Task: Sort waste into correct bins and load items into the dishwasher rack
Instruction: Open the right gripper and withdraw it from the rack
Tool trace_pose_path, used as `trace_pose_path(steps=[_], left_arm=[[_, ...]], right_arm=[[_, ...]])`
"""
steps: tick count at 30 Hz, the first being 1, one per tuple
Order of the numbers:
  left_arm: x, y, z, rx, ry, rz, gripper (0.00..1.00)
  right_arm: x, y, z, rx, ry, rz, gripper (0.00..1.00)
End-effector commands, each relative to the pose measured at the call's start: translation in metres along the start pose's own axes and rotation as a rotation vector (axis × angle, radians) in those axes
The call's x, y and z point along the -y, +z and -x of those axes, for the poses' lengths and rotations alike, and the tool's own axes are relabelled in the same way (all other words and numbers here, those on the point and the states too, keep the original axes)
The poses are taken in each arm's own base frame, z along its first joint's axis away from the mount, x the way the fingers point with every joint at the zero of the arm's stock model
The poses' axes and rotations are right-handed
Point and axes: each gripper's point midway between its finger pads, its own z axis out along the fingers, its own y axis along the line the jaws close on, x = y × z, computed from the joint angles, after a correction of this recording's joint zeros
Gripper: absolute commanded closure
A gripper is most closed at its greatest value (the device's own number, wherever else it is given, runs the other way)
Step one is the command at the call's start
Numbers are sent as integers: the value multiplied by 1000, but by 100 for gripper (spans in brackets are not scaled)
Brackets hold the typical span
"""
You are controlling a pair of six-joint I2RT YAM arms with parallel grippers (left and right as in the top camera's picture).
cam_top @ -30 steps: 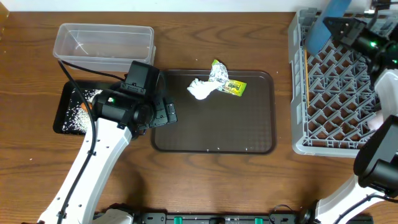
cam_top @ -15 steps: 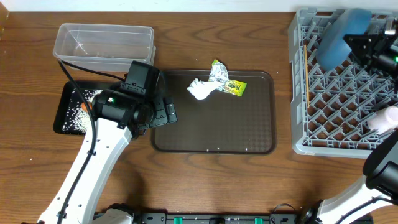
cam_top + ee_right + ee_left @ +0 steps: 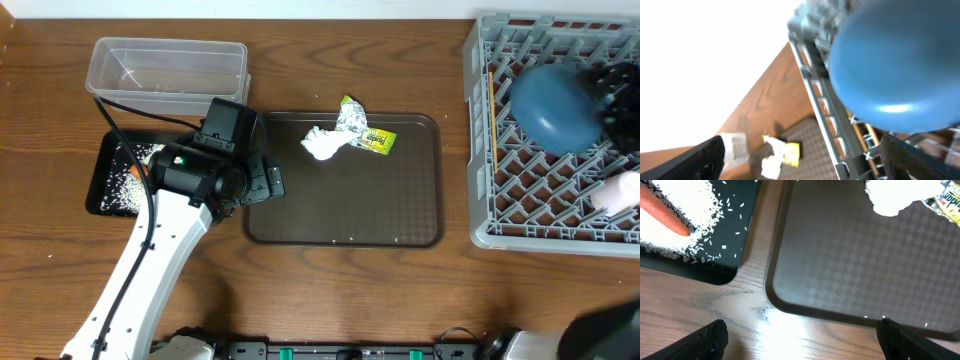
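Because my right end effector (image 3: 800, 152) hung with its fingers spread while the large dark blue round plate (image 3: 555, 103) lay across the big grey plastic lattice rack (image 3: 478, 150), I feared it might sit unslotted and slide onto the thin wooden chopsticks (image 3: 493, 130).

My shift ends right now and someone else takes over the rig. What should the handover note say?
Left gripper: open, empty, above the left edge of the brown serving tray.
Right gripper: open, over the dishwasher rack; the dark blue plate is not between its fingers.
Done: rice and carrot are in the black tray. Chopsticks and white cup are in the rack, and the plate is over it.
Left: tissue and wrapper lie on the serving tray. The clear tub shows nothing inside. Light blue bowl not in view.
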Motion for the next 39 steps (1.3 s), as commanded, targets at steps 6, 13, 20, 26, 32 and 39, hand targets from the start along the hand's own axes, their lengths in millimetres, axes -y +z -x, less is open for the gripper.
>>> trace_pose_path(steps=[6,13,20,26,32,39], left_arm=[[0,1,-1,-5,-8,3,2],[0,1,-1,-5,-8,3,2],[0,1,-1,-5,-8,3,2],[0,1,-1,-5,-8,3,2],[0,1,-1,-5,-8,3,2],[0,1,-1,-4,-8,4,2]], right_arm=[[-42,-72,-10,162,-102,-34,1],[-69,-87,-79,4,-125,-2,1],[-43,-65,-136,-187,-189,-205,1],[-27,-31,-183,-371,-223,-258,1],[2,-10,-218,-517,-199,-329,1],[36,-2,-249,-635,-147,-409,1]])
